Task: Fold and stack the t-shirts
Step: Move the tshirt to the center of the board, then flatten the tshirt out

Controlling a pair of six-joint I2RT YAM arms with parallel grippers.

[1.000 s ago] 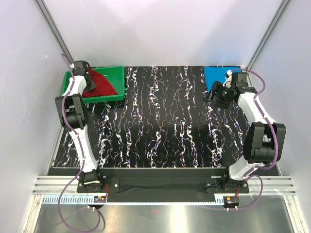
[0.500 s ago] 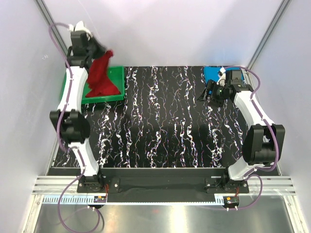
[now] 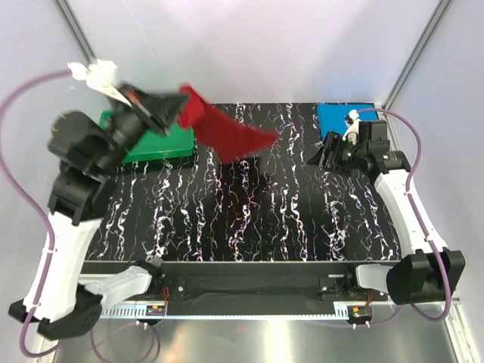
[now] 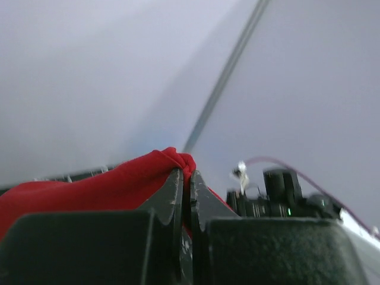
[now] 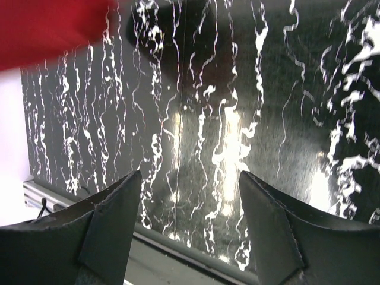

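The deep red t-shirt [image 3: 227,130] hangs in the air above the back left of the table, trailing right from my left gripper [image 3: 178,108], which is shut on a bunched edge of it [image 4: 172,161]. The red cloth also shows blurred at the top left of the right wrist view [image 5: 47,29]. The bright blue t-shirt [image 3: 339,118] lies folded at the back right corner. My right gripper [image 3: 316,156] hovers open just in front of the blue shirt, pointing left, with nothing between its fingers [image 5: 113,219].
A green tray [image 3: 162,144] sits at the back left, partly hidden by my raised left arm. The black marbled table [image 3: 257,212] spreads between the arms. White enclosure walls stand close on both sides and behind.
My left arm has swung up and to the right, lifting the red shirt out of the green tray. My right gripper has shifted slightly left and forward from the blue shirt.
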